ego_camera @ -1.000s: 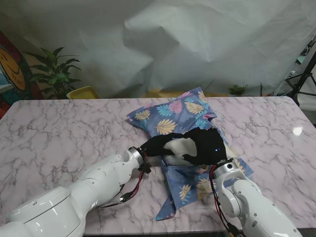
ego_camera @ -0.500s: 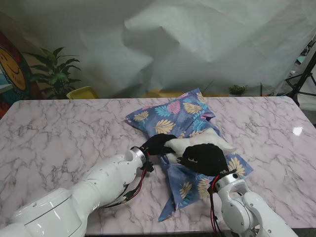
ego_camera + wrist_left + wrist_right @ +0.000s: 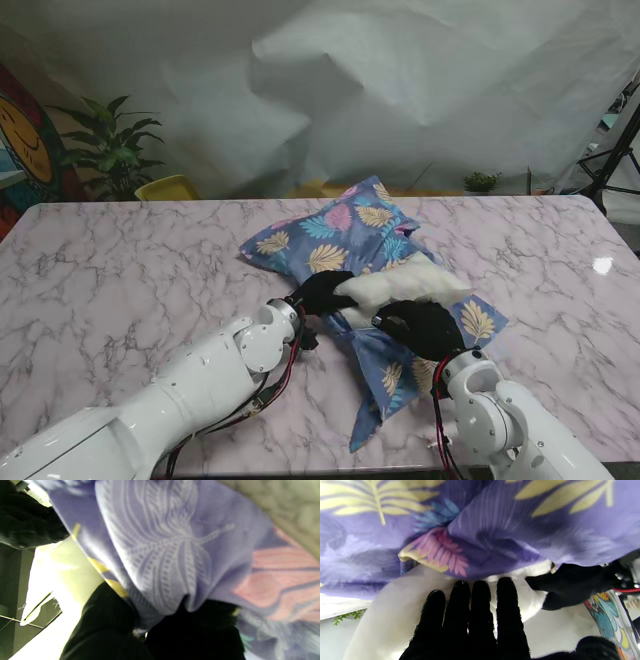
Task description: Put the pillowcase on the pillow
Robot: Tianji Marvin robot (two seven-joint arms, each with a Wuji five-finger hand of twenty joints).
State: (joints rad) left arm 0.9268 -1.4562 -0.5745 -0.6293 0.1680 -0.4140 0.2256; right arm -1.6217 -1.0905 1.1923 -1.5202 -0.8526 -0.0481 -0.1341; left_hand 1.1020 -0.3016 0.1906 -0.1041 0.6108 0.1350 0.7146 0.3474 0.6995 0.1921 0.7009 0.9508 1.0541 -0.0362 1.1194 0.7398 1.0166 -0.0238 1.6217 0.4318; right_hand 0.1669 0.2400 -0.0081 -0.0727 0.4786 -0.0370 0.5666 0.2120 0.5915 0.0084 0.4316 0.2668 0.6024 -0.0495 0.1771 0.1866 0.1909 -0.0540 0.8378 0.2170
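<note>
A blue leaf-print pillowcase (image 3: pixel 330 235) lies crumpled across the middle of the marble table (image 3: pixel 120 270), with a loose tail trailing toward me. A white pillow (image 3: pixel 400 287) sticks partly out of its opening. My left hand (image 3: pixel 320 292), in a black glove, is shut on the pillowcase's edge beside the pillow; the left wrist view shows fabric (image 3: pixel 175 542) pinched between dark fingers (image 3: pixel 107 620). My right hand (image 3: pixel 425 325) lies open on the pillow's near end. In the right wrist view its straight fingers (image 3: pixel 480 620) press the pillow (image 3: pixel 390 610) under the pillowcase (image 3: pixel 495 525).
A potted plant (image 3: pixel 110 145) and a yellow seat (image 3: pixel 167 187) stand beyond the table's far left edge. A black tripod (image 3: pixel 615 160) stands at the far right. A crumpled white backdrop hangs behind the table.
The pillowcase has slid to the left and its tail has shifted right. My right hand has drawn nearer to me, and more white pillow shows. The left hand keeps its grip.
</note>
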